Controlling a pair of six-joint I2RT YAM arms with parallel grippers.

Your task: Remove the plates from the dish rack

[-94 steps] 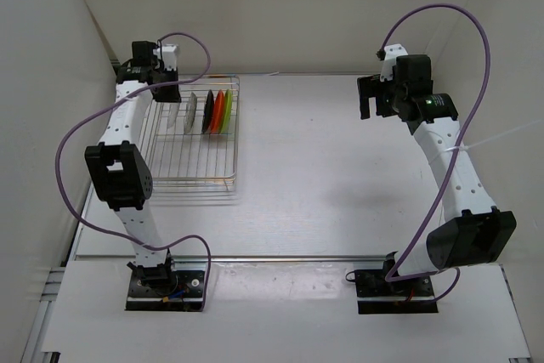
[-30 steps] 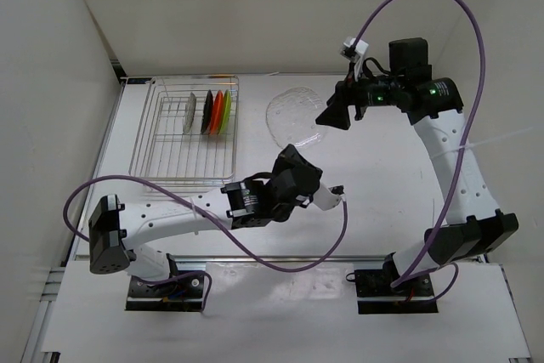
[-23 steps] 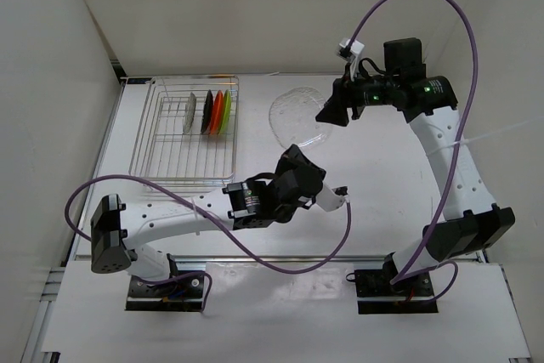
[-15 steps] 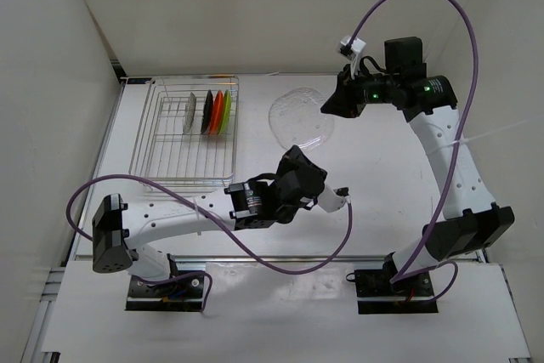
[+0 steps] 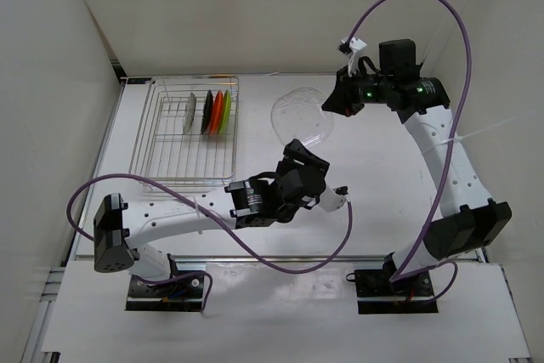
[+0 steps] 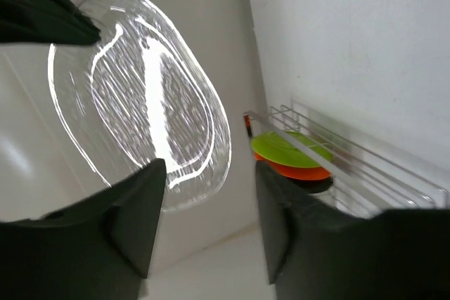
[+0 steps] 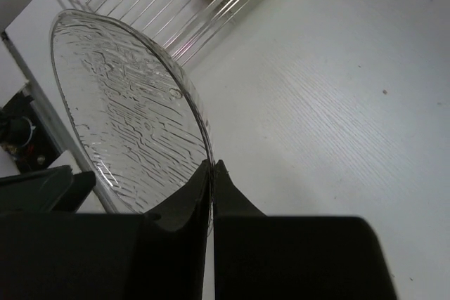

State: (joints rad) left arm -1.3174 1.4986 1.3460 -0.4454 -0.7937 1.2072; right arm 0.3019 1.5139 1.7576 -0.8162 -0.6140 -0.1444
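Note:
A clear plate point(image 5: 297, 116) hangs tilted above the table, right of the dish rack point(image 5: 161, 146). My right gripper point(image 5: 333, 101) is shut on its right rim; in the right wrist view the fingertips point(image 7: 211, 170) pinch the edge of the clear plate point(image 7: 126, 110). My left gripper point(image 5: 297, 150) is open just below the plate, and its fingers point(image 6: 137, 205) stand apart with the clear plate point(image 6: 140, 89) just ahead of them, not gripped. In the rack stand a pale plate point(image 5: 189, 113), a black plate point(image 5: 208, 112), an orange plate point(image 5: 218, 110) and a green plate point(image 5: 227, 110).
White walls close in the table at the back and on both sides. The left arm stretches low across the table's near middle point(image 5: 195, 210). Purple cables loop above both arms. Bare white tabletop point(image 5: 374, 184) lies under the right arm.
My right gripper has shut on the clear plate's rim. My left gripper, shut on the plate before, has opened and let go. The plate has shifted slightly right and back.

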